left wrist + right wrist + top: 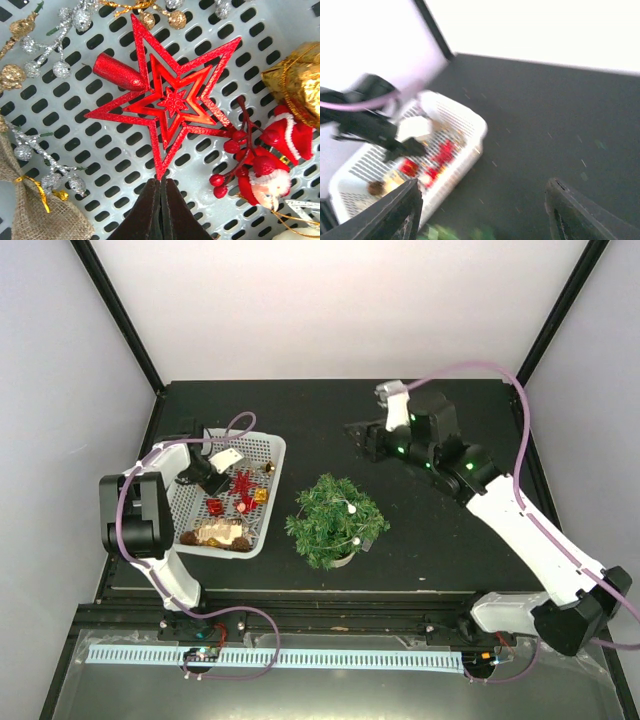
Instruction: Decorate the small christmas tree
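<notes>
The small christmas tree (335, 515) stands upright in its cream pot (344, 559) at the middle of the black table, with a few pale balls on it. A glittery red star (172, 102) lies flat in the white basket (100, 150). My left gripper (161, 181) is down in the basket (262, 445) with its fingers pressed together, and the star's lowest point ends in the seam between them. My right gripper (358, 438) hovers behind the tree, open and holding nothing. In the blurred right wrist view, the right gripper (484, 185) shows mostly bare table between its fingers.
Around the star lie a Santa figure (270, 175), a red berry sprig (232, 150), a gold wrapped ornament (300, 80), silver bead sprigs (50, 60) and a burlap sack (35, 210). The basket (470, 125) sits left of the tree. White walls enclose the table.
</notes>
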Robot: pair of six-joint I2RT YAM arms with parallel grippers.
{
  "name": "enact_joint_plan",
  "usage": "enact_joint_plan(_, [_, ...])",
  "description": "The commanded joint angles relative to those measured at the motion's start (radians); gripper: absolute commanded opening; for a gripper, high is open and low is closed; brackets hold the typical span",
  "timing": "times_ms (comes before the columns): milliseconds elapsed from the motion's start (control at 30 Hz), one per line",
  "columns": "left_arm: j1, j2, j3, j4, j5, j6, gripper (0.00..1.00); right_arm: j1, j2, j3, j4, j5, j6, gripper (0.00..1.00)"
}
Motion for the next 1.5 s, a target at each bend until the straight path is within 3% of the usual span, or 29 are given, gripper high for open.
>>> enact_joint_plan(0, [0.025, -0.008, 0.01, -0.024, 0.109, -0.044, 0.02, 0.138, 0.119, 0.267, -0.118, 0.094, -0.097, 0.68])
enact_joint_plan(200, [0.052, -0.015, 0.028, -0.024, 0.174, -0.115, 0.02, 0.263, 0.352, 0.564, -0.259, 0.095, -0.102, 0.68])
enact_joint_plan(333, [0.043, 0.014, 0.07, -0.006, 0.149, -0.213, 0.14, 0.266, 0.389, 0.608, -0.278, 0.133, -0.071, 0.68])
enact_joint_plan(633, [-0.038, 0.086, 0.18, -0.032, 0.033, -0.402, 0.26, 0.255, 0.355, 0.53, -0.264, 0.221, -0.039, 0.69])
enact_joint_plan(1033, [-0.088, 0.211, 0.303, -0.119, -0.202, -0.589, 0.2, 0.189, 0.227, 0.324, -0.164, 0.191, -0.024, 0.7])
enact_joint_plan(1467, [-0.104, 0.233, 0.346, -0.15, -0.128, -0.71, 0.27, 0.171, 0.173, 0.208, -0.108, 0.164, -0.026, 0.7])
